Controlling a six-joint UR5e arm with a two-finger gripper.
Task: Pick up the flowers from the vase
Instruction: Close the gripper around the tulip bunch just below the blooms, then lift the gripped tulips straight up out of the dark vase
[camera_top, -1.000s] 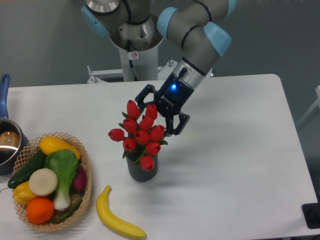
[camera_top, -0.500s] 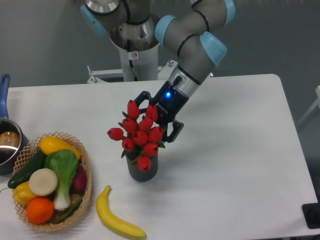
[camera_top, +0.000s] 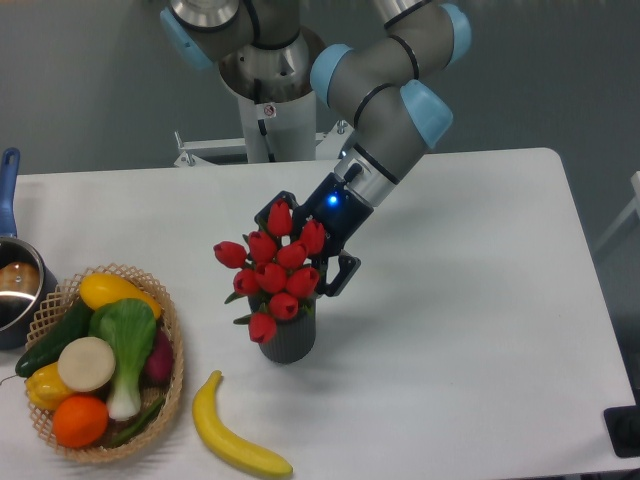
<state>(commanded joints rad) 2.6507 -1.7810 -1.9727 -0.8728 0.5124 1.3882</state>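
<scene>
a small dark grey ribbed vase (camera_top: 287, 340) is stood near the middle of the white table (camera_top: 470, 300), and the red tulip bunch (camera_top: 272, 272) is seen rising out of its mouth, the buds leaning a little to the left with one bud drooped over the vase's rim. at the left front of the table a woven basket (camera_top: 172, 385) is filled with produce: a yellow squash (camera_top: 108, 290), a dark green cucumber (camera_top: 55, 338), a bok choy (camera_top: 128, 350), a pale round slice (camera_top: 86, 364), a yellow pepper (camera_top: 42, 388), an orange (camera_top: 80, 421) and a purple piece against the right wall. a blue-handled pot (camera_top: 14, 290) is cut off by the left edge, with something brownish inside that cannot be made out. a banana (camera_top: 232, 435) is laid on the table just right of the basket, in front of the vase. the gripper (camera_top: 305, 245) is brought in from behind and to the right of the bunch, its dark fingers (camera_top: 343, 274) set on either side of the upper buds, one showing behind the top bud and one beside the right of the bunch. whether the bunch is actually pinched cannot be told, since the buds hide the contact.
</scene>
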